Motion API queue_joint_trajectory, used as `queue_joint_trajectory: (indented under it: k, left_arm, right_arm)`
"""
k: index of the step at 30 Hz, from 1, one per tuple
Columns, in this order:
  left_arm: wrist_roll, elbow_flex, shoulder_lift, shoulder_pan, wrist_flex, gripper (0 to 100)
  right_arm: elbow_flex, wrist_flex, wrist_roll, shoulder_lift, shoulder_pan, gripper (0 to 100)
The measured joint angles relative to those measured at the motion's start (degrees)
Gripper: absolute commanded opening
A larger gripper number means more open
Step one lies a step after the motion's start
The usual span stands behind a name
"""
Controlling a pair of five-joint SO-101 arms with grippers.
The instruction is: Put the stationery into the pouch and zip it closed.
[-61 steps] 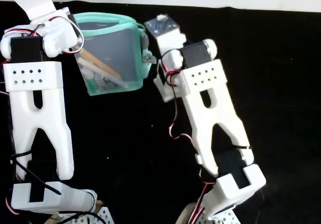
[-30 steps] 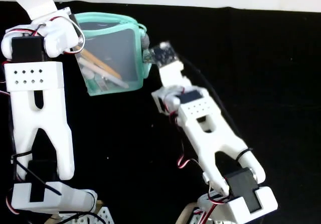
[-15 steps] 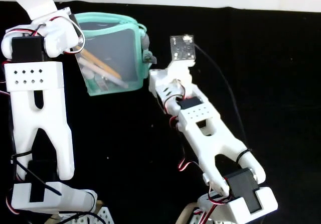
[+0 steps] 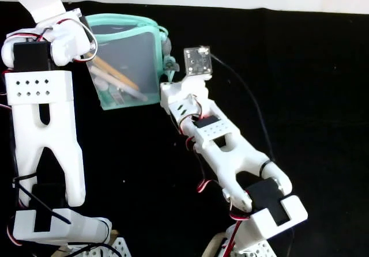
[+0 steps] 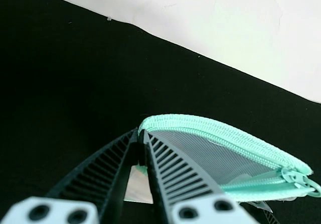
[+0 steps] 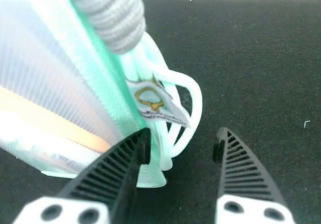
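The pouch [image 4: 135,52], mint green with a clear side, is at the back of the black surface [image 4: 311,95]. Inside it are what looks like a pencil [image 4: 115,72] and other stationery [image 4: 113,93]. The left gripper [image 5: 141,132] is clamped on one end corner of it. The right gripper [image 6: 181,139] is spread open at the opposite end, with the white loops [image 6: 189,103] there between its fingers.

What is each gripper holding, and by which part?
Left gripper pinches the pouch at one end of its zipper edge. Right gripper is open at the pouch's loop, gripping nothing.
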Motion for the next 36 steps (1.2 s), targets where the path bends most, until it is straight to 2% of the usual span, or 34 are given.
queue_joint_trajectory:
  k: [16,36]
  left_arm:
    - [0.00,0.00,0.00,0.00,0.00,1]
    - [0.00,0.00,0.00,0.00,0.00,1]
  right_arm:
    - [-5.71,-0.18,0.00,4.31,5.63,21.0]
    - [-9.85,-0.18,0.00,6.24,2.29,21.0]
